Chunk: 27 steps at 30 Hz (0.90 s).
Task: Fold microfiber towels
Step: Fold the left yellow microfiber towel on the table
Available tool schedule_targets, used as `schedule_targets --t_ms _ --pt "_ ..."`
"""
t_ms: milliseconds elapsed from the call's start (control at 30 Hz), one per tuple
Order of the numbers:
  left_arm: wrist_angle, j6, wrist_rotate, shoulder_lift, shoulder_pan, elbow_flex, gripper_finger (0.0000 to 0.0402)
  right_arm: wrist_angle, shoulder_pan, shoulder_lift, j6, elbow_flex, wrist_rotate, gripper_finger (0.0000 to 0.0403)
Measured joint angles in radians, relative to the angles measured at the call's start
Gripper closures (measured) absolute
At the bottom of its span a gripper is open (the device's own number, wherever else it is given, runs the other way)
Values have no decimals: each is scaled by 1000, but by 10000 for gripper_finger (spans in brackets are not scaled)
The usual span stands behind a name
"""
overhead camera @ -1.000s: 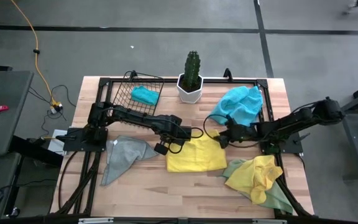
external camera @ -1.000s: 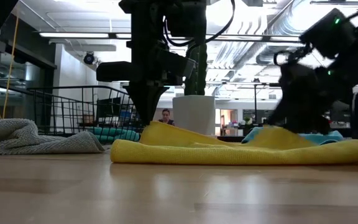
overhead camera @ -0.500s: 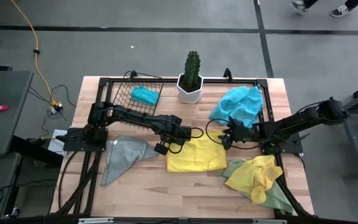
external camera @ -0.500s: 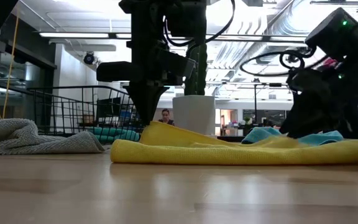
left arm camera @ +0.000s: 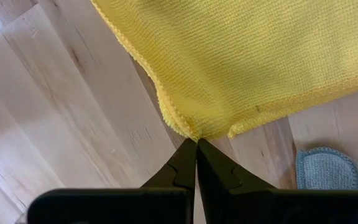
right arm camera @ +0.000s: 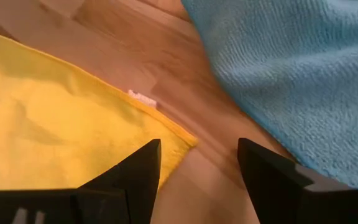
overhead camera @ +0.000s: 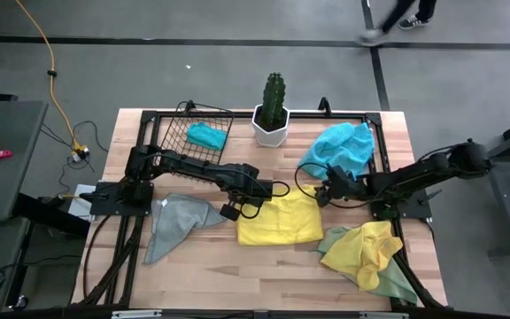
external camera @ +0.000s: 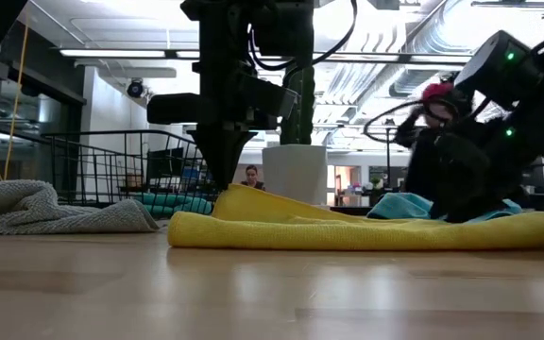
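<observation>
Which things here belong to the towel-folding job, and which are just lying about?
Job: yellow towel, pinched by the left gripper; right gripper; blue towel; grey towel; yellow-green pile.
Lying about: cactus pot; wire basket.

place: lab/workshop | cues: exposed ceiling ducts (external camera: pixel 395 42); concrete floor (overhead camera: pixel 237 71)

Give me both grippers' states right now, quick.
Left gripper: shut on a corner of the yellow towel.
Right gripper: open, holding nothing, over the yellow towel's other corner beside the blue towel.
</observation>
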Motion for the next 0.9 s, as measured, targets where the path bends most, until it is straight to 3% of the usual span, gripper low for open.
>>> schedule_targets --t_ms 367,533,733,900 --pt "-1 5 0 0 0 0 401 244 -2 151 -10 3 -23 197" --pt "-2 11 4 0 0 0 401 263 -1 139 -40 1 -61 197" --pt "-2 12 4 0 0 0 401 276 2 107 -116 1 -207 197" --pt "-2 12 4 0 0 0 401 304 39 54 -145 0 -210 197"
